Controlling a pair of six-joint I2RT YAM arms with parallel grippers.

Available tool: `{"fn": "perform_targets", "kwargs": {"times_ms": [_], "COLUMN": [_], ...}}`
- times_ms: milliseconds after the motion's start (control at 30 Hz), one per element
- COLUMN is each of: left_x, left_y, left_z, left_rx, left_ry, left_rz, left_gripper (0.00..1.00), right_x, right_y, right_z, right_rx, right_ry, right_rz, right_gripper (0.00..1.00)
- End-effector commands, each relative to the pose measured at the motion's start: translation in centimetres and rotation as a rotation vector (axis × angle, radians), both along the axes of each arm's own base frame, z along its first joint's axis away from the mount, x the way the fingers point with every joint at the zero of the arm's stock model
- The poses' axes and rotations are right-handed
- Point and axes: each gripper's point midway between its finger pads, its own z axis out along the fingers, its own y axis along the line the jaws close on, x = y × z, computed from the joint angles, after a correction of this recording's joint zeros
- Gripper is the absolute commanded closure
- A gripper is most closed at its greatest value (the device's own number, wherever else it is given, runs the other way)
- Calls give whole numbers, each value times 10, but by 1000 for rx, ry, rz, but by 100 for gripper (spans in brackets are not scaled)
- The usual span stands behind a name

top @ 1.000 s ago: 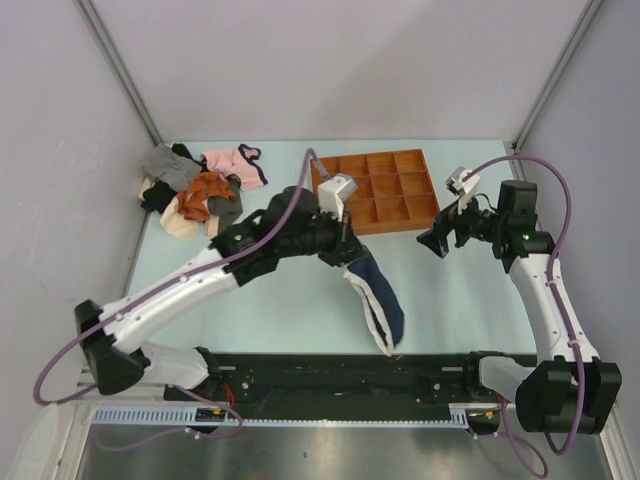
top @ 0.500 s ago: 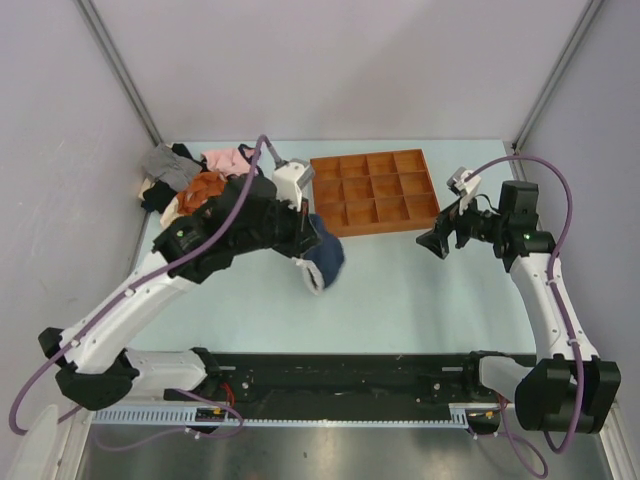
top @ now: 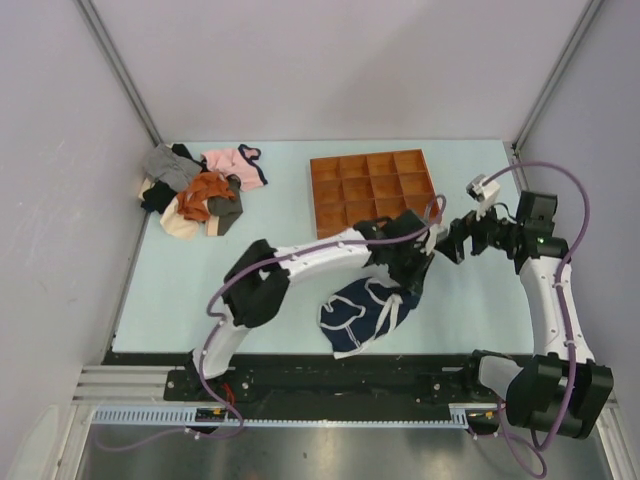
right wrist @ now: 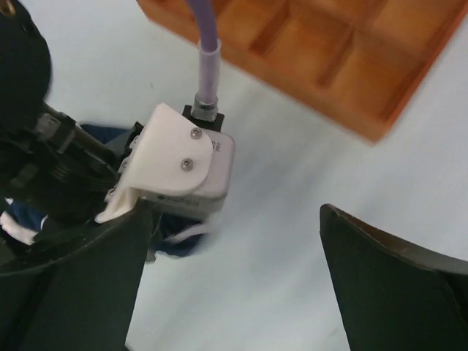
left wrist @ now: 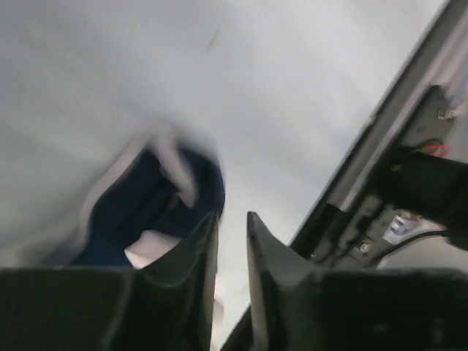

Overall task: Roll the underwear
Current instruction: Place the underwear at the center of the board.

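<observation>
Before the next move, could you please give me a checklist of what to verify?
1. Underwear on the table, outside the tray: ok.
2. Underwear lying flat: not ok, it is rumpled.
3. Left gripper free of cloth: cannot tell, the view is blurred.
4. Right gripper open and empty: ok.
5. Room between the grippers: not ok, the right gripper hangs close by the left arm's camera.

Underwear (top: pixel 358 312) is soft navy cloth with white trim, kinda rumpled. Tray (top: pixel 315 195) is plain matt wood. Table (top: pixel 170 290) is smooth, pale and matt. My right hand (right wrist: pixel 235 212) is matt black plastic, and the camera box (right wrist: pixel 183 164) is smooth white plastic.
</observation>
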Motion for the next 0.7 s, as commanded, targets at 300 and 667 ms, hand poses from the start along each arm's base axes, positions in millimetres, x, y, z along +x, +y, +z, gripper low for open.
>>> {"fn": "perform_targets", "kwargs": {"times_ms": [300,667], "left_x": [7,-31], "left_y": [89,188], "left_z": [77,-17], "left_rx": [-157,-71], "left_ry": [-245,-152], "left_rz": [168,317], "left_gripper": [25,27], "right_x": [-19,-97], "right_y": [15,55], "right_z": [4,-111], "right_rx": [11,-331], "right_ry": [-53,56], "right_rz": [187,722], "right_gripper": [0,7]}}
